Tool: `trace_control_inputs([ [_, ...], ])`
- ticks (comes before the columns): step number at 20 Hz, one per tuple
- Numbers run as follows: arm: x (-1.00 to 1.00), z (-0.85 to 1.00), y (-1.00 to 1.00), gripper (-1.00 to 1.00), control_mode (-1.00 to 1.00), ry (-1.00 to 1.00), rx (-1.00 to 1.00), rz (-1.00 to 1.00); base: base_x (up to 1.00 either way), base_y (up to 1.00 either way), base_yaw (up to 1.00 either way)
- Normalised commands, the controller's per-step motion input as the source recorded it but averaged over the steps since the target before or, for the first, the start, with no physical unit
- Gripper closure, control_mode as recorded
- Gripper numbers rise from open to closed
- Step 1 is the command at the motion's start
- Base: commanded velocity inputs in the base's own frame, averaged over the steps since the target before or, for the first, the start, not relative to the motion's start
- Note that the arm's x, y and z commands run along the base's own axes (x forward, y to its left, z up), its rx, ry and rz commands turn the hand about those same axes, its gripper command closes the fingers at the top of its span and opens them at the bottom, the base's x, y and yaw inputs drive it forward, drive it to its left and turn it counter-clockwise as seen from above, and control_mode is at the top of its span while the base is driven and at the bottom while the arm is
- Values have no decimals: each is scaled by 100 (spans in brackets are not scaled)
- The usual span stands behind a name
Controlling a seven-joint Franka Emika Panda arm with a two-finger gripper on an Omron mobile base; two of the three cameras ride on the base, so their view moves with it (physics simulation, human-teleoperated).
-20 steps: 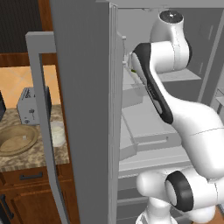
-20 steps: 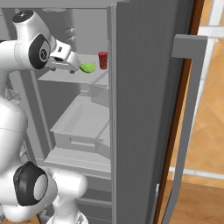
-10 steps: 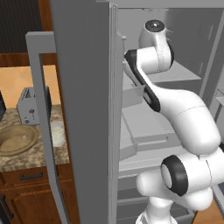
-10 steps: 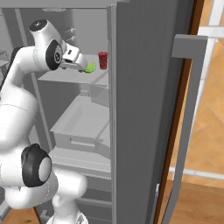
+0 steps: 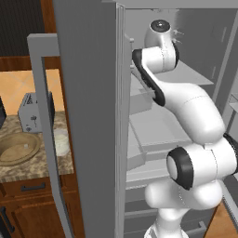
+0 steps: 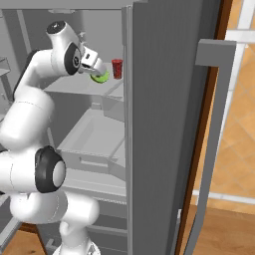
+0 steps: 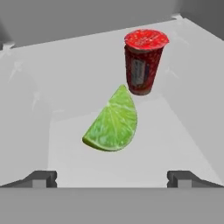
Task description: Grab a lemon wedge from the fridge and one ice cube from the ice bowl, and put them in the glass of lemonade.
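The fridge (image 5: 88,116) stands open with my arm reaching onto an upper shelf. There the lemon wedge (image 7: 113,122), yellow-green, lies on its side; it also shows as a small green piece (image 6: 101,76). My gripper (image 7: 113,179) is open just short of the wedge, its tips (image 7: 41,178) wide to either side and nothing between them. In the right base view the gripper (image 6: 98,69) hangs right over the wedge. On the counter to the left sit the tan ice bowl (image 5: 18,148) and the glass of lemonade (image 5: 60,141). The ice cube is too small to make out.
A red cup (image 7: 144,61) stands just behind the wedge on the same shelf (image 7: 65,78). A grey toaster (image 5: 32,111) sits behind the bowl. The left fridge door with its long handle (image 5: 44,116) stands between arm and counter. The right door (image 6: 164,124) is close beside the arm.
The arm has swung deeper into the fridge and the gripper has come closer to the wedge. The jaws have stayed open; wedge and red cup have not moved.
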Motion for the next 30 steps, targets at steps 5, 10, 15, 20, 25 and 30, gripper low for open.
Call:
trace_control_inputs([
  [5,52,-12,-4,-100,-100,3,0,-1,0,0,0],
  [10,33,-18,-14,-100,-100,2,0,0,0,0,0],
  [15,0,-11,-24,-100,-100,4,0,-4,0,0,0],
  [20,0,-17,-4,-100,-100,6,0,-2,0,0,0],
  [25,0,-20,0,-100,-100,6,0,0,0,0,0],
  [30,0,-18,1,-100,-100,1,0,0,0,0,0],
])
